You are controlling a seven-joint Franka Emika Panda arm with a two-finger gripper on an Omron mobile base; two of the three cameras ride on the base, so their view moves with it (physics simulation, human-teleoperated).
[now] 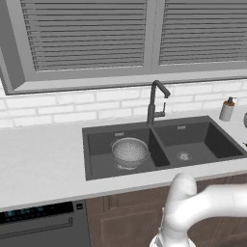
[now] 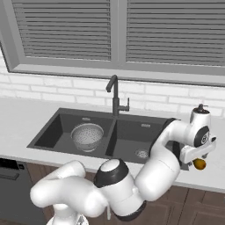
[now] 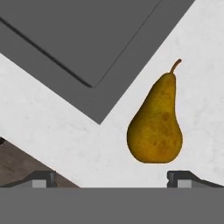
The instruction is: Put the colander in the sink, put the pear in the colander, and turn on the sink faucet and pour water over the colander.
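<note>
The silver mesh colander [image 1: 130, 152] [image 2: 87, 136] sits upright in the left basin of the dark grey sink [image 1: 218, 141] [image 2: 49, 132]. A yellow-brown pear [image 3: 155, 127] [image 2: 199, 164] lies on the white counter just right of the sink's corner [image 3: 87, 39]. My gripper [image 3: 112, 180] [image 2: 197, 155] hovers directly above the pear, open, holding nothing. The pear lies ahead of the fingertips [image 3: 181, 177], nearer the right-hand one, with a gap between. The dark gooseneck faucet [image 1: 154, 102] [image 2: 115, 97] stands behind the divider between the basins, and no water shows.
A grey soap dispenser [image 1: 227, 110] [image 2: 200, 113] stands at the back of the counter right of the sink, just behind my hand. White counter [image 1: 43, 159] stretches left of the sink. A dishwasher [image 1: 38, 222] and wooden cabinet fronts lie below the counter edge.
</note>
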